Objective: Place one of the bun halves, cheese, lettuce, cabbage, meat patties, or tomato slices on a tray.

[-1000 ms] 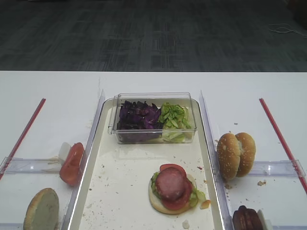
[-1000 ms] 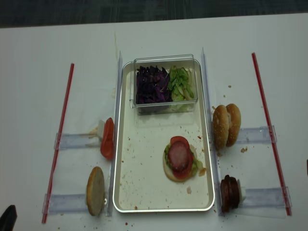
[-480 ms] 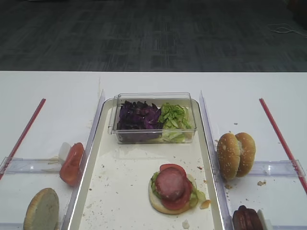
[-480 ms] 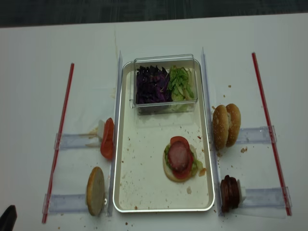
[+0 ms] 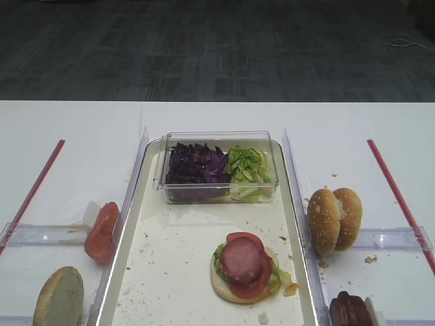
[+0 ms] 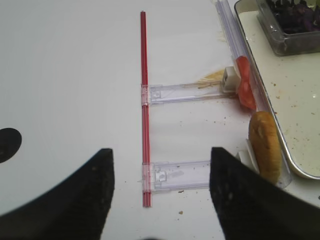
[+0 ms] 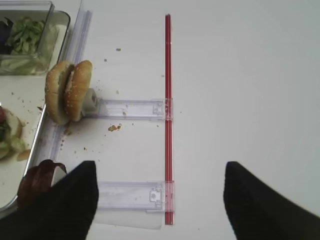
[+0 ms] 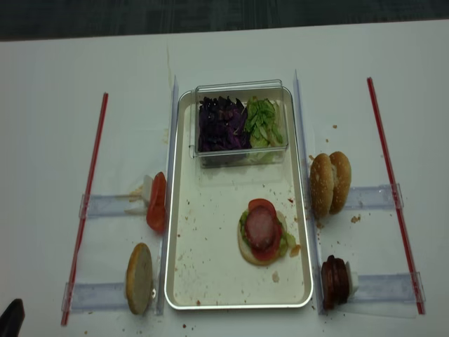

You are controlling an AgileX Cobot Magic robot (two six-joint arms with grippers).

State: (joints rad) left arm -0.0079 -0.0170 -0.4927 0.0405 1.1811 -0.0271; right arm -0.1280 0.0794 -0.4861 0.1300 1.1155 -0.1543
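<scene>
On the white tray (image 8: 184, 281) (image 5: 163, 272) lies a bun half topped with lettuce, tomato and a meat patty (image 8: 261, 228) (image 5: 242, 261). At the tray's far end, a clear box holds cabbage (image 8: 221, 125) and lettuce (image 8: 263, 123). Two bun halves (image 7: 67, 90) (image 8: 330, 182) stand on edge right of the tray, with meat patties (image 7: 37, 181) (image 8: 334, 279) nearer me. On the left are tomato slices (image 6: 244, 87) (image 8: 157, 202) and a bun half (image 6: 265, 145) (image 8: 139, 278). Cheese is out of view. My right gripper (image 7: 160, 200) and left gripper (image 6: 162, 195) hang open and empty above the table, outside the tray.
Red strips (image 8: 382, 161) (image 8: 88, 196) run along both outer sides of the table. Clear plastic rails (image 7: 132, 108) (image 6: 182, 92) link them to the guides beside the tray. Crumbs are scattered on the tray and the table.
</scene>
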